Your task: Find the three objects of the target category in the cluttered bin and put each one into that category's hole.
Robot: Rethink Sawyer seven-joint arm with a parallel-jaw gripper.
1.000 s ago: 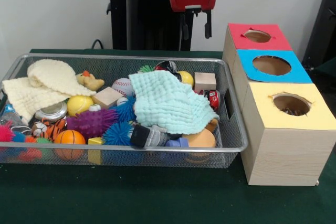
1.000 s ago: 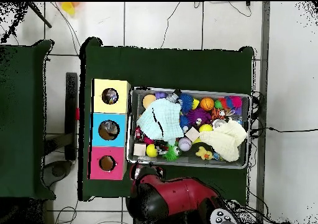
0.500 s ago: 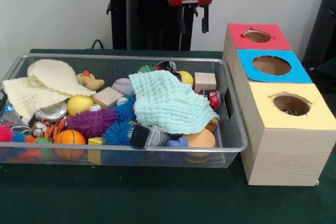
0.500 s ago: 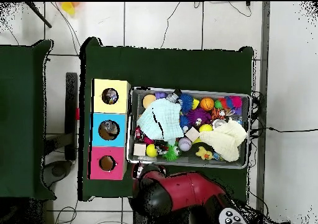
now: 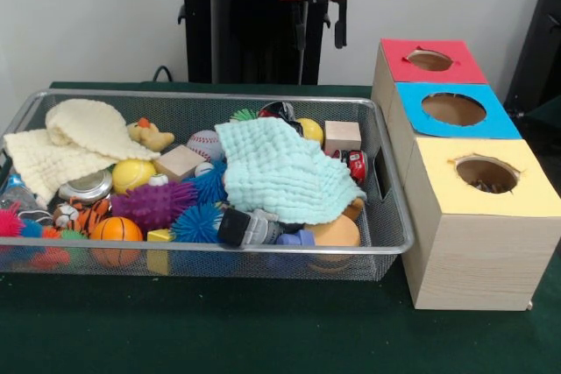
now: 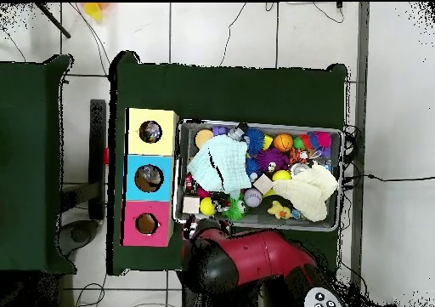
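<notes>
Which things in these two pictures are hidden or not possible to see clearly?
- Under the light blue cloth: front view, whatever it covers is hidden.
- Inside the yellow box hole: front view, contents dark and unclear.
- Gripper: overhead view, the red arm covers it.
- Toys at the wire bin front corner: seen only through the mesh.

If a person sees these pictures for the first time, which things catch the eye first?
First comes the wire bin, crowded with toys, with a pale green cloth spread over its right half. Beside it stand three boxes with red, blue and yellow tops, each with a round hole. The robot's hand hangs open above the bin's far side.
</notes>
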